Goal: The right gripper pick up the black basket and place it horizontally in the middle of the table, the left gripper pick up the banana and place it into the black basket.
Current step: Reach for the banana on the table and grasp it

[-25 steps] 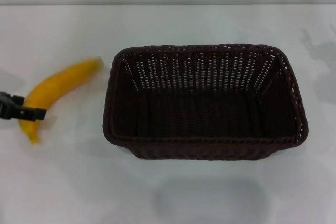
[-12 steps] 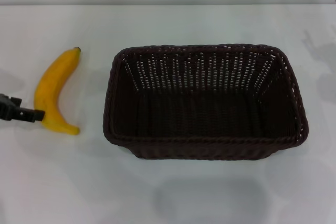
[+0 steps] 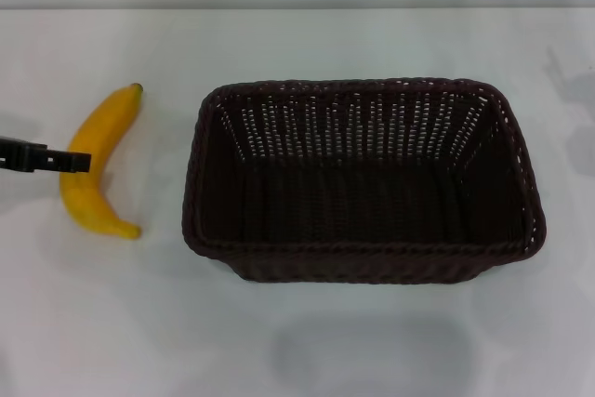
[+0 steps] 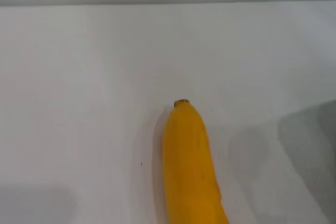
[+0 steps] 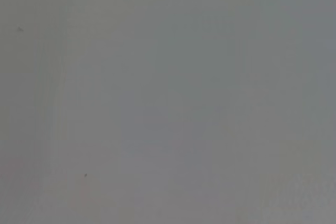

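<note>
**Yellow-orange, near-black and white**

The banana (image 3: 89, 166) is a smooth yellow-orange with a small dark tip at its far end; the left wrist view shows the same even colour (image 4: 190, 171), deepening slightly toward orange along one side. The black basket (image 3: 363, 178) is very dark brown-black wicker, its far wall an open weave that lets pale specks of light through, its rim braided. The left gripper (image 3: 56, 161) is black. The surface (image 3: 307, 341) is plain white with faint grey shadows.
</note>
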`<state>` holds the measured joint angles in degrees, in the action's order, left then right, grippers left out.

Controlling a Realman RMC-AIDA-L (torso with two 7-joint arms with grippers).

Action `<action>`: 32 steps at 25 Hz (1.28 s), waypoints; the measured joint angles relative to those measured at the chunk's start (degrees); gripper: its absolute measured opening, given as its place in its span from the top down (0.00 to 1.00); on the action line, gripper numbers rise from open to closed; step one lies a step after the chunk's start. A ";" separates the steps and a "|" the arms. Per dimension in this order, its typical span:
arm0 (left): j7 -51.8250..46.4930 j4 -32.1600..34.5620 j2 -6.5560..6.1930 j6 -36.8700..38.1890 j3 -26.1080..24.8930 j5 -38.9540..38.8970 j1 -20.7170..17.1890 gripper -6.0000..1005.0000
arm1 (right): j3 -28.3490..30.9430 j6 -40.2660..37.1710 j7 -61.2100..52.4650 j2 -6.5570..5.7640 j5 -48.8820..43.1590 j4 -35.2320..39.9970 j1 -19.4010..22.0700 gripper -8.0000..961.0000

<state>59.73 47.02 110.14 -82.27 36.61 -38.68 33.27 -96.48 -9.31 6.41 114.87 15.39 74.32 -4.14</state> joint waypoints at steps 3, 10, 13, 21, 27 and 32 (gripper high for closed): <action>-4.36 0.14 -0.33 -0.98 0.24 1.12 1.03 0.15 | 0.57 0.01 0.03 0.00 0.00 -0.05 -0.22 0.25; -15.04 0.14 -0.75 -4.11 0.30 11.69 6.85 0.15 | 1.52 0.15 0.11 0.00 -0.05 -0.06 -0.32 0.25; -18.31 0.11 -0.59 -5.26 0.31 15.33 9.29 0.15 | 1.60 0.17 0.12 0.00 -0.06 -0.06 -0.34 0.25; -23.49 -2.84 0.21 -4.28 0.39 23.12 13.40 0.15 | 1.33 0.13 0.32 0.00 -0.18 -0.67 -0.29 0.25; -26.23 -3.48 0.40 -3.90 0.49 27.82 15.43 0.15 | 1.65 -0.47 0.36 -0.09 -0.34 -1.60 -0.21 0.25; -28.17 -5.33 1.13 -1.47 0.61 31.08 16.84 0.15 | 1.50 -1.88 0.67 -0.09 -0.57 -3.34 -0.28 0.25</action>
<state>31.56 41.69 111.27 -83.74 37.22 -7.59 50.11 -94.98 -11.20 7.08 114.78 14.82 70.98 -4.42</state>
